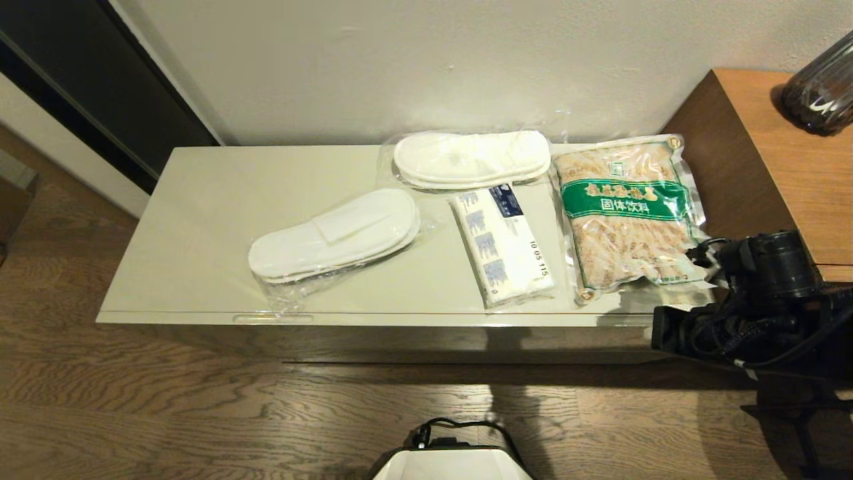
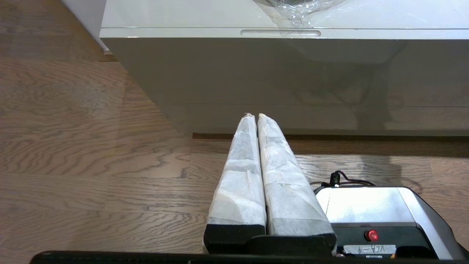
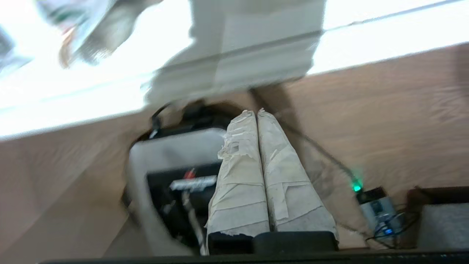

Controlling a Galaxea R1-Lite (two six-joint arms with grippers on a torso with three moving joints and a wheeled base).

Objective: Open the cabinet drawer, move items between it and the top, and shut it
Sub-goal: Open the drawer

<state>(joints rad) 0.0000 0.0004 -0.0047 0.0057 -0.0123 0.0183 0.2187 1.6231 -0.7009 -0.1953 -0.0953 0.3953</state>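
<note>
Four items lie on the pale glossy top: one bagged pair of white slippers at the middle, a second pair at the back, a tissue pack with blue print, and a green-banded bag of sachets at the right. The cabinet drawer is closed, its left notch showing under a slipper bag's edge. My left gripper is shut and empty, low in front of the cabinet's front. My right gripper is shut and empty, pointing down to the right of my base; its arm hangs by the cabinet's right front corner.
A taller brown wood-grain unit adjoins the cabinet's right end, with a dark ribbed vessel on it. A dark doorway is at the back left. My base stands on wooden floor before the cabinet.
</note>
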